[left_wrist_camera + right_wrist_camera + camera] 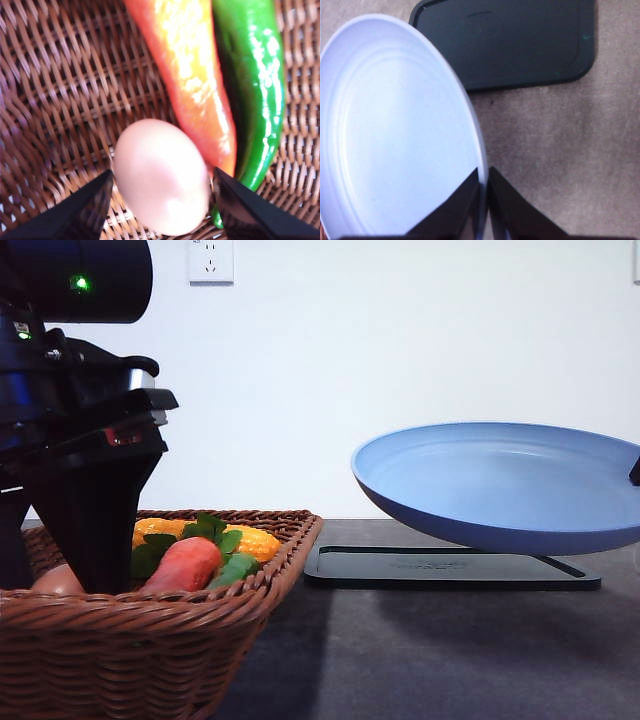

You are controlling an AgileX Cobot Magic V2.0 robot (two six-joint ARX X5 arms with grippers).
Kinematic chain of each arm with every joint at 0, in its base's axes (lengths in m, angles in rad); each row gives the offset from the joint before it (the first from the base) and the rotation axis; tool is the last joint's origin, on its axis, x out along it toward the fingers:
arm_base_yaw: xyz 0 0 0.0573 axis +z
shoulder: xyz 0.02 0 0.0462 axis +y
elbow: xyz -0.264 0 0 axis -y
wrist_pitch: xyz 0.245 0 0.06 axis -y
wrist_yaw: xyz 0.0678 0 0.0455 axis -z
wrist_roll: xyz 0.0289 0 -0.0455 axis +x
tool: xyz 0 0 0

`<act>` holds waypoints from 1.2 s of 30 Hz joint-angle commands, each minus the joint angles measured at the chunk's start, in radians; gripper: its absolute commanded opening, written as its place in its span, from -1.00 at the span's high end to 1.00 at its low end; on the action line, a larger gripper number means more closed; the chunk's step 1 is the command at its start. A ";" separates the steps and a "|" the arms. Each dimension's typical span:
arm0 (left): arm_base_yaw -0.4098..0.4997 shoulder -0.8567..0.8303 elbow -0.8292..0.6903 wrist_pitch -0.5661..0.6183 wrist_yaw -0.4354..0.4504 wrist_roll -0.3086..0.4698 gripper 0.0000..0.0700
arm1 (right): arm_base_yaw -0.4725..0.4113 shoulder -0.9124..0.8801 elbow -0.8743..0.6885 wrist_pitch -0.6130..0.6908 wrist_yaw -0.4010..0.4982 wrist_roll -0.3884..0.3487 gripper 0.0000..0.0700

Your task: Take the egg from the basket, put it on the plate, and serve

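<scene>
Left gripper [160,200] is down inside the basket [150,640], jaws spread wide with the egg [162,175] sitting between the two fingertips; gaps show on both sides, so no contact with the egg. Egg lies on the wicker floor, touching or just beside a red-orange pepper [190,80], with a green pepper [255,85] next to that. In the front view the left arm blocks the left part of the basket; the pale rounded bit at the arm's base is probably the egg [58,580], hard to tell. A carrot [185,565] with green leaves and a yellow corn-like piece [255,540] also lie in the basket.

Right gripper [486,200] is clamped tight on the rim of the plate [385,135], one finger each side of the edge. Plate [500,485] is held off the table, tilted, above the black tray [450,568], which lies flat on the dark table [430,660]
</scene>
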 commanded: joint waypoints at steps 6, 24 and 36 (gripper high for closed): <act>-0.009 0.014 0.009 0.006 -0.027 0.003 0.34 | 0.001 0.004 0.013 0.008 -0.004 0.010 1.00; -0.009 0.013 0.018 0.011 -0.053 0.010 0.37 | 0.001 0.004 0.013 0.002 -0.004 0.006 1.00; -0.009 0.011 0.084 -0.011 -0.053 0.035 0.37 | 0.001 0.004 0.013 0.002 -0.004 0.006 1.00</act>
